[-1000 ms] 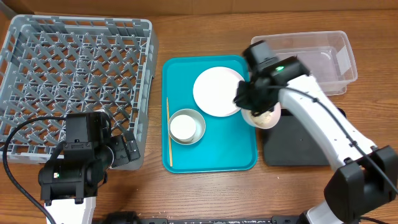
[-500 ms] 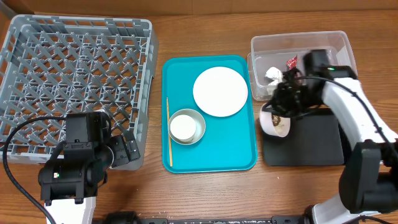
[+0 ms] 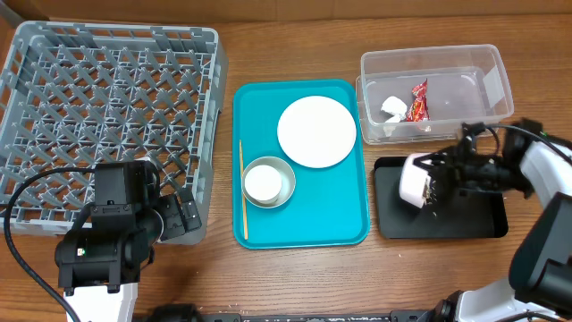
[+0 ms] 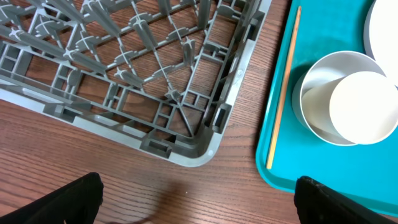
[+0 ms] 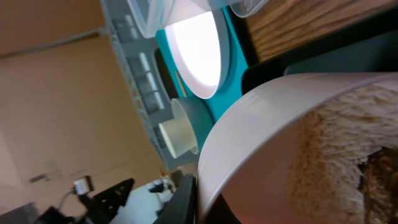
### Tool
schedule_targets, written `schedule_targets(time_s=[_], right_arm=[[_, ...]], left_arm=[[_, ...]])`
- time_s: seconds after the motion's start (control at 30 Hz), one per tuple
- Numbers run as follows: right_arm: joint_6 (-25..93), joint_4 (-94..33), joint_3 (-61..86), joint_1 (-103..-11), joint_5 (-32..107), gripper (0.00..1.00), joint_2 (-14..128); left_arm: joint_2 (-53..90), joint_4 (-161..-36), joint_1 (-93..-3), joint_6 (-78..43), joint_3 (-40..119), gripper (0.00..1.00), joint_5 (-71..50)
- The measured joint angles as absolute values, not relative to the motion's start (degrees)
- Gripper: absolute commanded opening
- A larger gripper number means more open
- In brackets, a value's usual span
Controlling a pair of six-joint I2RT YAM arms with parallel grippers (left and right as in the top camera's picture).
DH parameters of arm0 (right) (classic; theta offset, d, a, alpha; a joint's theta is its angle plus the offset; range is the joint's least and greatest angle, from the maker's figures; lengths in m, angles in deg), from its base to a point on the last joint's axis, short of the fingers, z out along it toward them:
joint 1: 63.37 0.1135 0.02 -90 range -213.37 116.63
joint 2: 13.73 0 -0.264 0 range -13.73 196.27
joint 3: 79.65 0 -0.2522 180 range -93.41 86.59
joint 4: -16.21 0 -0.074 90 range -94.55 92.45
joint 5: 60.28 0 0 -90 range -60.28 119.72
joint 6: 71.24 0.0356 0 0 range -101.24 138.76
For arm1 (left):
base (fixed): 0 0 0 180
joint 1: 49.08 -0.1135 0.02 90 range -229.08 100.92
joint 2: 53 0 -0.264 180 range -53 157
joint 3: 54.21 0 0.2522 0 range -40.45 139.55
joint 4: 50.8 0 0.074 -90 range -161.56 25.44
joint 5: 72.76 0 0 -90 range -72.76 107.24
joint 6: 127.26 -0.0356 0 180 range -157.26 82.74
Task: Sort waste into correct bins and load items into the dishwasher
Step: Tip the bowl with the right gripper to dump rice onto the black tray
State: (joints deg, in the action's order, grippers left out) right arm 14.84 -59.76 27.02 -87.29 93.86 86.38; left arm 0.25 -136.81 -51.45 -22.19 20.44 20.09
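Small cup [image 3: 412, 180] tipped over black tray [image 3: 474, 224], clamped in right fingers [image 3: 438, 188]; left fingers [image 4: 62, 202] apart.

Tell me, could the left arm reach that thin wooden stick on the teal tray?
Probably yes. The stick lies uncovered along the teal tray's left edge, the side nearest the open, empty left tool. The bowl sits close beside it.

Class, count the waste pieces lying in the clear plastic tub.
2: a crumpled white tissue near the clear tub's left wall, a red wrapper just right of it. Smaller bits may be hidden.
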Motion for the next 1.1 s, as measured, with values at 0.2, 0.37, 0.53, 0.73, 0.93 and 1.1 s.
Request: schedule_targets(time_s=[0.2, 0.37, 0.53, 0.73, 0.93, 1.1], right_arm=[[12.39, -59.94, 29.77, -94.66, 101.47, 0.04, 86.38], [11.87, -59.98, 30.8, -98.59, 108.64, 0.04, 86.38], [11.67, -60.4, 30.8, -99.01, 114.08, 0.04, 86.38], [11.87, -62.26, 30.8, -99.01, 116.59, 0.04, 86.38], [12.11, -63.24, 30.8, -99.01, 116.96, 0.04, 86.38], [12.13, -64.14, 30.8, -99.01, 117.03, 0.04, 86.38]], left_arm=[[0.25, -136.81, -51.45, -22.19, 20.44, 0.99, 20.09], [0.25, -136.81, -51.45, -22.19, 20.44, 1.0, 20.09], [0.25, -136.81, -51.45, -22.19, 20.44, 1.0, 20.09], [0.25, -136.81, -51.45, -22.19, 20.44, 1.0, 20.09], [0.25, -136.81, -51.45, -22.19, 20.44, 1.0, 20.09], [0.25, -136.81, -51.45, -22.19, 20.44, 1.0, 20.09]])
